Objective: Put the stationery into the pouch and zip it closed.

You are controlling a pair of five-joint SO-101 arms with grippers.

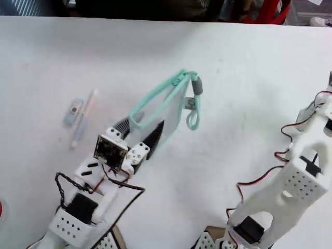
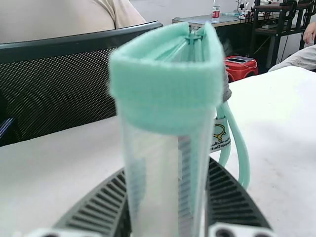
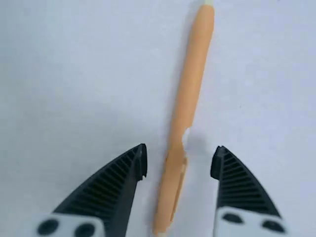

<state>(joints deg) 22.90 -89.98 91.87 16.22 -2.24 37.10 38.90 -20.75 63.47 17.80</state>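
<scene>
The left claw (image 2: 167, 170) is squeezing the pouch (image 2: 163, 94) and holding it up over the table (image 1: 244, 78). The pouch is see-through with a green zip edge, and its mouth is gaping open at the top. A green loop (image 1: 193, 120) is hanging from its far end. The right claw (image 3: 181, 148) is sitting open, low over the table, with an orange pen (image 3: 190, 84) lying flat between its two fingers. A pale pen (image 1: 83, 120) and a small blue thing (image 1: 74, 111) are lying side by side on the table, apart from the pouch.
</scene>
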